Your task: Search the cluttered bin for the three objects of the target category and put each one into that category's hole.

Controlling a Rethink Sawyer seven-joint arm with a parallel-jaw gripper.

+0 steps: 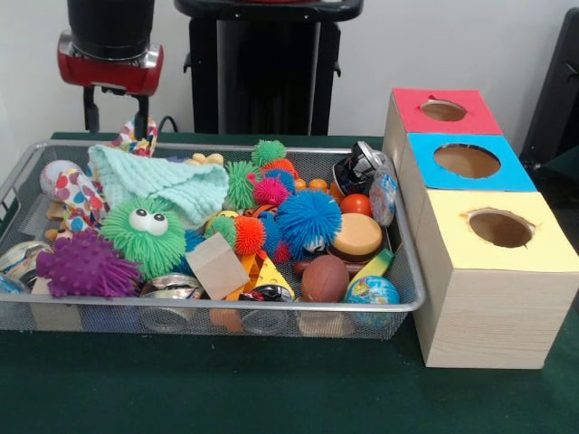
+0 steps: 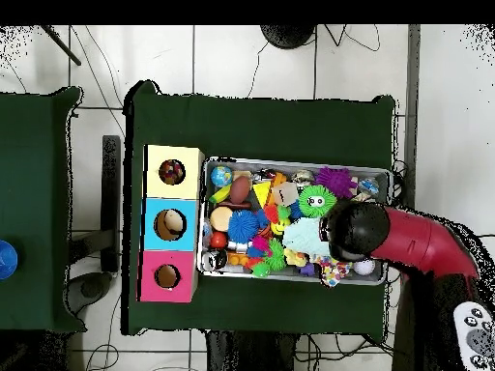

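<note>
Spread apart and holding nothing, the two black fingers (image 1: 91, 110) of the red and black gripper (image 1: 116, 113) hang above the wire-mesh bin (image 1: 217, 312) of toys, over its corner farthest from the three-holed wooden box (image 1: 493, 303).

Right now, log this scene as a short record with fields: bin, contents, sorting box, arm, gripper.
bin: wire mesh basket on green cloth
contents: heaped toys, among them a green spiky ball with eyes, a blue spiky ball, a purple spiky ball, a globe ball, a mint knitted cloth
sorting box: wooden, beside the basket; red hole, blue hole, yellow hole
arm: over the basket's end farthest from the box
gripper: above the toys, state unclear
</note>
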